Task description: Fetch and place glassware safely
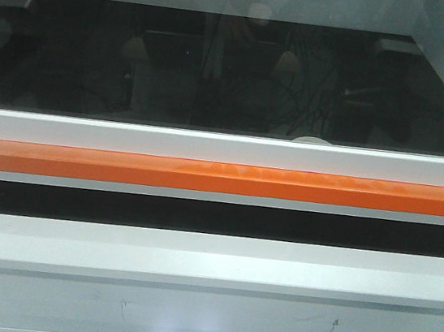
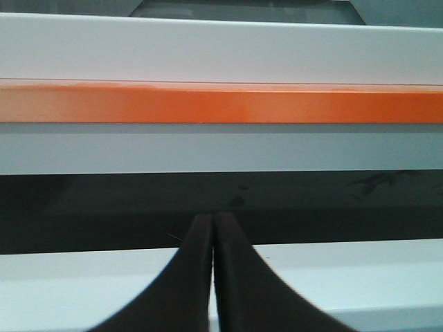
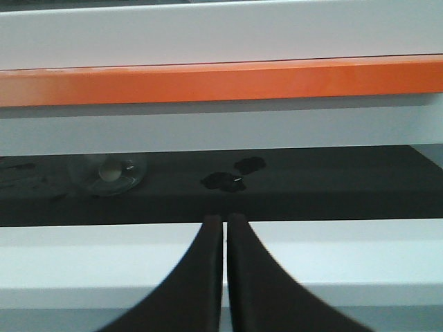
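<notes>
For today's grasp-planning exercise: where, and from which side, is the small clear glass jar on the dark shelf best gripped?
Likely the round body of the small clear glass jar, coming level from the front through the dark slot: the orange bar overhead blocks a descent. The shut right gripper would need opening first.

**Left claw closed before a dark slot**

The left claw (image 2: 212,220) fills the lower middle, its two dark fingers (image 2: 197,259) pressed together with only a thin seam between them. Behind it lies a white ledge (image 2: 69,283), then a dark slot (image 2: 104,207). Above run a pale grey band (image 2: 221,149), an orange strip (image 2: 221,104) and a white panel (image 2: 221,48).
</notes>
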You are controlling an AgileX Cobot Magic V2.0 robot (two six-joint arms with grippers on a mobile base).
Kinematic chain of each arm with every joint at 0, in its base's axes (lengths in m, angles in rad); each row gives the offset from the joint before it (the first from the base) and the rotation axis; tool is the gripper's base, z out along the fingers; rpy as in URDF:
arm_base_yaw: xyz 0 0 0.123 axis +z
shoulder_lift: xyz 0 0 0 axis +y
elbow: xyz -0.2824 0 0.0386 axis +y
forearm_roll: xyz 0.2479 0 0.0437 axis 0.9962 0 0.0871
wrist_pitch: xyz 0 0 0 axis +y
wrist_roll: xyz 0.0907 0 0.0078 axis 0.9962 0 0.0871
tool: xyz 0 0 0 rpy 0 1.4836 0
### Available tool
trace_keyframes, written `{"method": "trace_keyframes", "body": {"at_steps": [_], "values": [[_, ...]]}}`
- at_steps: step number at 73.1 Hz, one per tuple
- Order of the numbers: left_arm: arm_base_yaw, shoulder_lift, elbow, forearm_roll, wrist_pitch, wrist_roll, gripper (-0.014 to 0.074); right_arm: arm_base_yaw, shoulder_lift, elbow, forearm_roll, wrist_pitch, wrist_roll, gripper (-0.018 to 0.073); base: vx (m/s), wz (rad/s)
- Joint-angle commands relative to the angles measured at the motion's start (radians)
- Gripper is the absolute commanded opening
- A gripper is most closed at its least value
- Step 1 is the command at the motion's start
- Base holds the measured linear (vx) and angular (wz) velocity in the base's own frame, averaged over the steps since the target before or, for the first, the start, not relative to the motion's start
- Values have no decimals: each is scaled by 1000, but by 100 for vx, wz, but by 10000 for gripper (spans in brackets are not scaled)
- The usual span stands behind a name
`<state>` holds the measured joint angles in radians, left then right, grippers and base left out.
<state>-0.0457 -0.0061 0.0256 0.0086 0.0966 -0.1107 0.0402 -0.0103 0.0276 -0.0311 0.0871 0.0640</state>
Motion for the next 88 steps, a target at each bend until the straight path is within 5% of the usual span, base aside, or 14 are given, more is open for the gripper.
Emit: {"method": "trace_keyframes", "body": {"at_steps": [1, 79, 88], "values": [[0, -18, 31, -9, -78, -8, -7, -1, 0, 18, -7, -77, -2, -6, 0, 0], [0, -18, 31, -9, -78, -8, -7, -1, 0, 17, -12, -87, -2, -6, 0, 0], [0, -18, 28, 22, -150, 12, -7, -1, 0, 15, 1, -132, 6, -6, 0, 0]]}}
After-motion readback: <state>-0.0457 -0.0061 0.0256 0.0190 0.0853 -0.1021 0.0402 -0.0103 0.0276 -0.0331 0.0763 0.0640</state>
